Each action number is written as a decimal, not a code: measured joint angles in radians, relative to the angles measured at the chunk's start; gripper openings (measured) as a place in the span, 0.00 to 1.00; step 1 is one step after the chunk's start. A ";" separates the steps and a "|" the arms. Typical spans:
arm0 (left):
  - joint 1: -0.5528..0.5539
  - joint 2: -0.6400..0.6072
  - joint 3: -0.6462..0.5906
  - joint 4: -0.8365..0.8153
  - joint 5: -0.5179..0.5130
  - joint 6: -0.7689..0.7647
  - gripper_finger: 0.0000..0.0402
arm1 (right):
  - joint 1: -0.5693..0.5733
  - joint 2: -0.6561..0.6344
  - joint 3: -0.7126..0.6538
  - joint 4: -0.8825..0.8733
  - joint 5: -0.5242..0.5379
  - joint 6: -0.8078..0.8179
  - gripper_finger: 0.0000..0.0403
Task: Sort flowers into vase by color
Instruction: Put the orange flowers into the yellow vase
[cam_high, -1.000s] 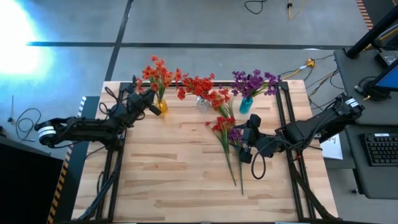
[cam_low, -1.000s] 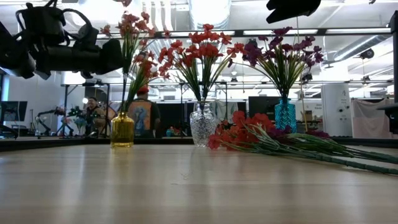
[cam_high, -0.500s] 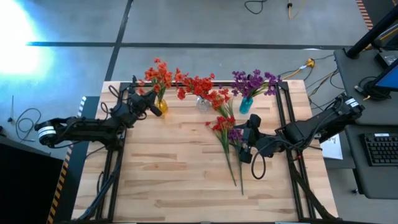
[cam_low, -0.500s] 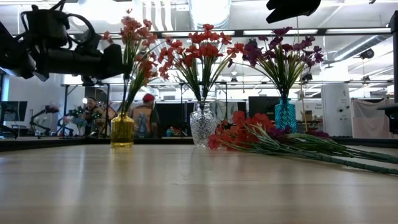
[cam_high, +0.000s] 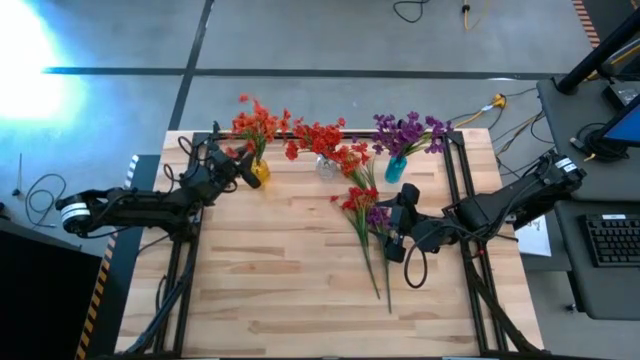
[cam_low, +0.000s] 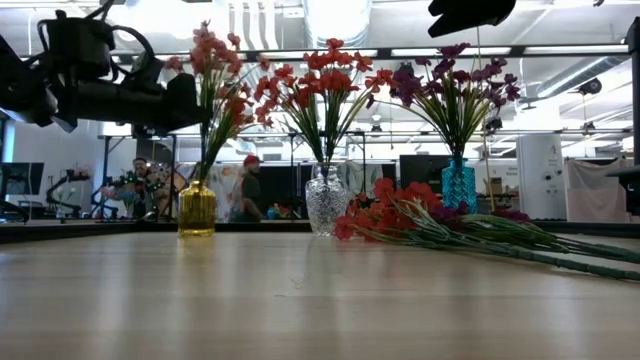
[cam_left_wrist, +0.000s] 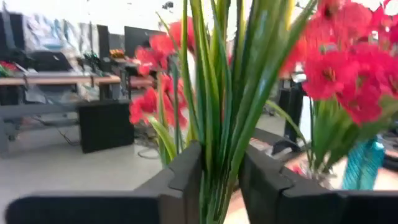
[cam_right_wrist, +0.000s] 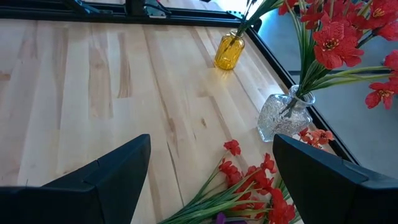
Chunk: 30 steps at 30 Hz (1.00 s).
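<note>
A bunch of orange-red flowers (cam_high: 255, 120) stands with its stems in a yellow vase (cam_high: 260, 172) at the far left. My left gripper (cam_left_wrist: 221, 186) is opening around those stems just above the vase's mouth (cam_low: 190, 100). Red flowers (cam_low: 320, 75) fill a clear vase (cam_low: 326, 200), and purple flowers (cam_low: 455, 90) a teal vase (cam_low: 459, 185). More red and purple flowers (cam_high: 365, 215) lie flat on the table at centre right. My right gripper (cam_right_wrist: 211, 180) hovers open above them, touching nothing. My left gripper has the bundle of green stems (cam_left_wrist: 217, 155) between its two fingers, and the stems fill the gap from one finger (cam_left_wrist: 186, 177) to the other. The fingers come in level from the table's left and lie across the upright stems. The stems' lower ends sit in the yellow vase.
The three vases stand in a row along the table's far edge. The black frame rails (cam_high: 455, 190) run down both sides of the wooden top. The near half of the table (cam_high: 280, 290) holds only the lower stems of the lying flowers. Beyond the table, people move about the room.
My left gripper has moved down a little. The orange-red flower heads have swayed slightly and stand more upright, while their stems stay in the yellow vase. My right arm has kept still.
</note>
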 joint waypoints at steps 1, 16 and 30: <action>0.000 0.000 0.000 -0.017 0.018 -0.011 0.23 | 0.000 0.000 0.000 0.000 0.000 0.000 0.82; -0.001 -0.002 0.000 -0.153 0.048 -0.140 0.67 | 0.000 0.000 0.000 -0.001 0.000 -0.001 0.82; -0.013 -0.016 0.010 -0.201 0.059 -0.203 0.77 | 0.000 0.000 0.000 -0.001 -0.001 0.001 0.82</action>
